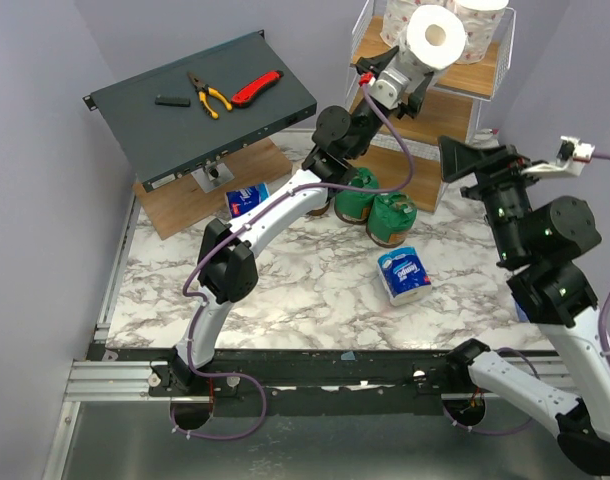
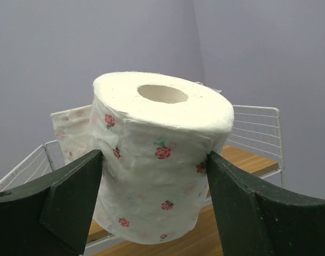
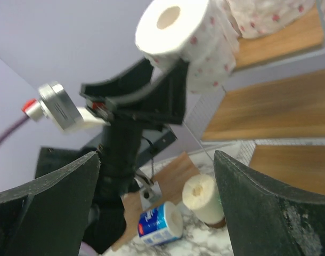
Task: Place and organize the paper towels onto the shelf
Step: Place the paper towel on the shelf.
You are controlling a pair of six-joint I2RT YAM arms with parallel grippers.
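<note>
Here the left tool (image 2: 154, 162) is shut on a paper towel roll (image 2: 160, 154), its two dark fingers (image 2: 66, 197) pressing the roll's sides so that the soft paper dents a little where they meet it. The roll is white and thick, printed with small pink-red roses and green leaves, and its pale hollow core faces upward. A loose sheet edge shows on the front of it. It is held at the shelf's (image 1: 455, 105) top tier, at the middle of the front edge; whether its underside touches the board I cannot tell. Two more printed rolls (image 1: 480, 25) already stand on that top tier, just behind the held one. The middle wooden board of the shelf is bare where it shows.

The right tool (image 3: 156, 156) is spread wide and holds nothing. It hangs to the right of the shelf's lower half, turned toward it.

On the marbled counter (image 1: 285, 290), two green-wrapped rolls (image 1: 390, 218) stand side by side just in front of the shelf's foot. One blue-and-white pack (image 1: 403, 275) lies in front of the shelf, apart from the green pair. A second pack (image 1: 247, 197) lies further left of the shelf, by a slanted dark grey box (image 1: 185, 110) that carries pliers (image 1: 207, 95) and a red knife (image 1: 257, 88)
</note>
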